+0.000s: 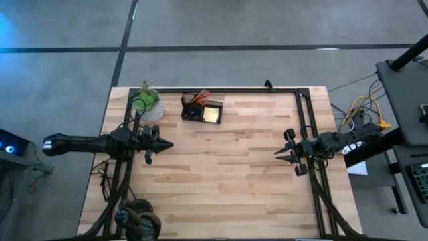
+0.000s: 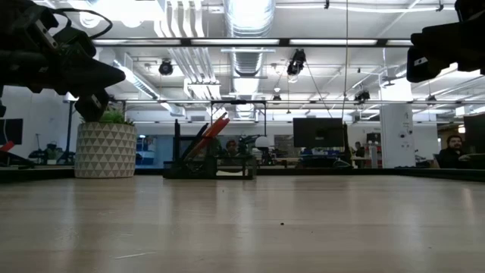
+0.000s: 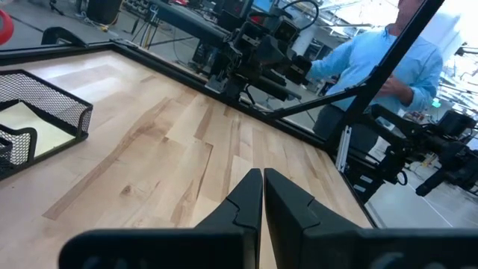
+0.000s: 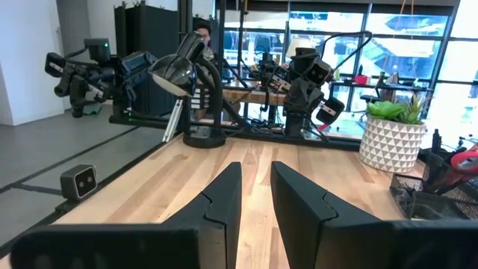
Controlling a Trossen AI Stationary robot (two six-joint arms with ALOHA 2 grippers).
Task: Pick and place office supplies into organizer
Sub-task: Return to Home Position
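Organizer (image 1: 202,111) lengthwise along table (image 1: 234,174) back edge (scissors (image 2: 214,127) tilted, handles up)

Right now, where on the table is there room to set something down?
Bare table runs between the left gripper and right gripper and across the near half. Crowded at the far edge: plant and organizer side by side.

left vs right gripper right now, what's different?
Left gripper: fingers pressed shut; right gripper: fingers parted, with a clear gap. The left gripper hangs at the table's left side, close to the plant pot and organizer; the right gripper hangs at the right side, far from both. Shared: both hold nothing, sit above the table and point inward at each other.
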